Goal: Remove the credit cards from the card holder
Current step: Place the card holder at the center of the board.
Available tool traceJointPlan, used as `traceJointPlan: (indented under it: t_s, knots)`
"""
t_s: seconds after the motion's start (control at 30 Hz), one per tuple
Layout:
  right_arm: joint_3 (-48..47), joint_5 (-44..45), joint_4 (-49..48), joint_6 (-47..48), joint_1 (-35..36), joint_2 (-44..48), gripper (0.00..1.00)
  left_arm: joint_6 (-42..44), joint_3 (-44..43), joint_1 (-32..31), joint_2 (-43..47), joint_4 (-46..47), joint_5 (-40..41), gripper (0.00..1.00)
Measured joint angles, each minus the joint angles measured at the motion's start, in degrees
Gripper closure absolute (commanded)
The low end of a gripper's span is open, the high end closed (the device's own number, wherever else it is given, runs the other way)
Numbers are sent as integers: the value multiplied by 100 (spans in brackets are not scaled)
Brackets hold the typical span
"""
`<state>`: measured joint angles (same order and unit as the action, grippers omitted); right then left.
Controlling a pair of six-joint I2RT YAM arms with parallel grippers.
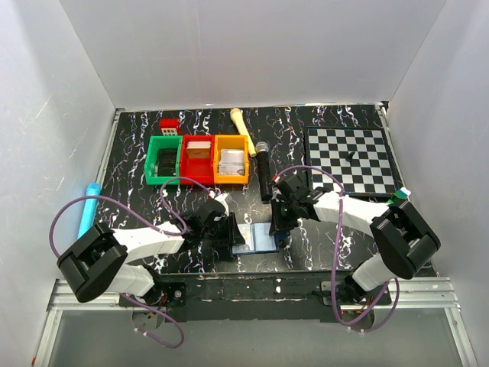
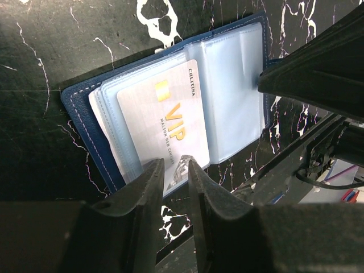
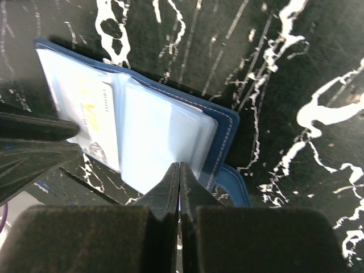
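Holder (image 2: 77,111): laid open on the black marbled worktop (image 2: 34,51), close to its front edge and between the two arms; clear sleeves (image 2: 233,85) are spread over both halves inside the navy cover.
Card (image 2: 156,114): one white card, marked VIP in gold, is seen uppermost on the half nearer the left arm. It is tilted a little against the sleeves under it.
Left fingers (image 2: 173,163): parted by a narrow gap and set at the card's near edge. A pale corner is seen between the tips (whether it is actually pinched cannot be told).
Right fingers (image 3: 180,169): closed fully, with nothing held between them; the tips are set on the edge of the other half's sleeves.
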<state>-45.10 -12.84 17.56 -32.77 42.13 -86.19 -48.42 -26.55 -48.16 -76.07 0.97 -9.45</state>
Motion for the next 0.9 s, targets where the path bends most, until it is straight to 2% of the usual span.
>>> traceJointPlan:
  t_s: [0.4, 0.6, 0.77, 0.8, 0.9]
  knots:
    - [-17, 417, 551, 151, -44, 293, 99, 173, 57, 0, 352, -341, 308, 69]
    - [-153, 372, 649, 173, -46, 782, 99, 273, 42, 0, 529, -553, 348, 55]
    - [-317, 210, 632, 201, -17, 1252, 99, 345, -33, 0, 627, -704, 328, 47]
    - [-365, 168, 619, 205, 0, 1305, 97, 348, -57, 0, 636, -717, 308, 46]
    - [-494, 17, 535, 223, 74, 1342, 80, 374, -146, 0, 684, -739, 260, 44]
